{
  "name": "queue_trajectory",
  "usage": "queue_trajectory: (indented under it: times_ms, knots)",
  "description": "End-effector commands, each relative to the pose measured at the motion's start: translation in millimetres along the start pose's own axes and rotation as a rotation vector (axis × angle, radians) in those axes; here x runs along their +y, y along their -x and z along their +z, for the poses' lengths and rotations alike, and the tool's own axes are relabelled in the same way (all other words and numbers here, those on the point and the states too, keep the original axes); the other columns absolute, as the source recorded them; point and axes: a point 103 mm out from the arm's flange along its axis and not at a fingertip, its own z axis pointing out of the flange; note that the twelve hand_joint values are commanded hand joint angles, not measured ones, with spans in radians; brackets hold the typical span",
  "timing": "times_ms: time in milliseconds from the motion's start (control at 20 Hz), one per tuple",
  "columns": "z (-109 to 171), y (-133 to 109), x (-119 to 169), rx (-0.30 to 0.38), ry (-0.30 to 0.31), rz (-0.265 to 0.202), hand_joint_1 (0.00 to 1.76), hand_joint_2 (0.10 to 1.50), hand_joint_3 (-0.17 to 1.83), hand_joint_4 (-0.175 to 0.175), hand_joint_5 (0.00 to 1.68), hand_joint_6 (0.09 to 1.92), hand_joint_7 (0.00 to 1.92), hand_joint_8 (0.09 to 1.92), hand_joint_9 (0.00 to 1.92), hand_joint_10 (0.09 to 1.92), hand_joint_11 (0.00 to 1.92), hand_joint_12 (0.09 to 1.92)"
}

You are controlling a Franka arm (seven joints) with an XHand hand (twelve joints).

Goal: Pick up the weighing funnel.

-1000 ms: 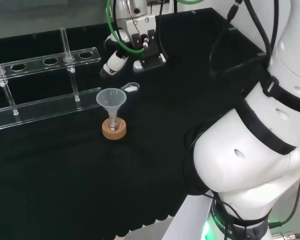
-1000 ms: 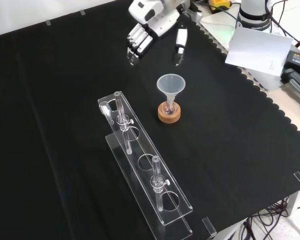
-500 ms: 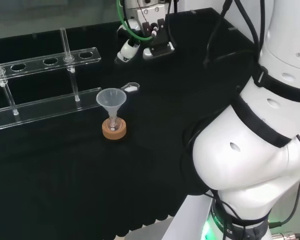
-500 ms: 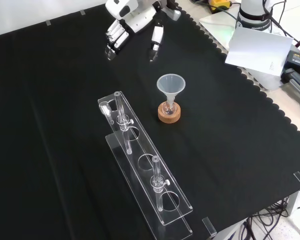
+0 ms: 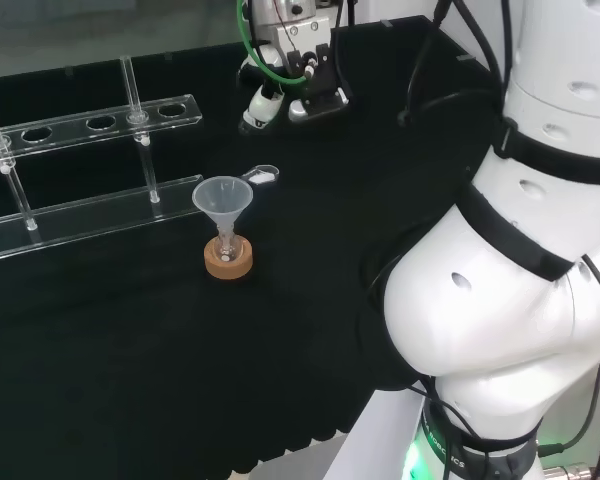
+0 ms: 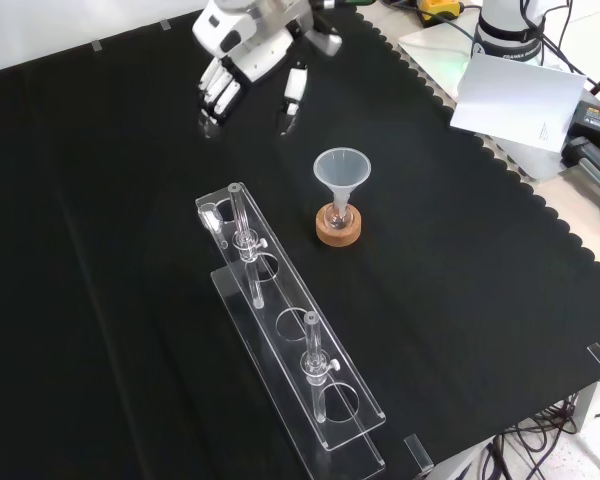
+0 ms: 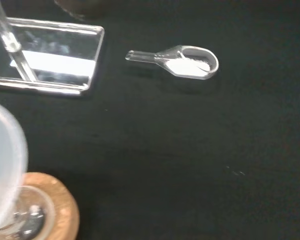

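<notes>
My hand (image 6: 248,45) hangs over the far part of the black cloth (image 5: 130,380), up and left of the funnel (image 6: 341,168) in the front view, fingers (image 6: 213,92) fairly straight and pointing down, thumb spread well apart from them – open wide, with nothing between them. The weighing funnel (image 5: 263,176) lies flat on the cloth, apart from my hand; in the head view it sits just right of the funnel's mouth and a little farther off, between the funnel and my hand. From the wrist I see it plainly (image 7: 187,60) – a small clear scoop with a short stem and some white powder in its bowl, near the end of the clear rack (image 7: 55,55). The funnel stands mouth up in a small flask on a cork ring (image 5: 228,262), to the right of the rack in the front view
</notes>
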Motion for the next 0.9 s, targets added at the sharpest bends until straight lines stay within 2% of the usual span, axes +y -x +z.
queue_trajectory:
  times_ms: [50,400,900]
  knots:
    - [29,25,56,-0.002,-0.002,-0.004,0.86,0.95,-0.17,-0.051,0.48,0.09,0.23,0.7,0.46,0.67,0.37,1.37]
    - [52,26,86,0.007,-0.017,-0.013,0.9,0.93,-0.17,-0.047,0.53,0.09,0.28,0.7,0.51,0.65,0.41,1.34]
    - [81,25,105,0.005,-0.022,-0.004,0.91,0.93,-0.17,-0.04,0.61,0.09,0.34,0.69,0.57,0.61,0.46,1.3]
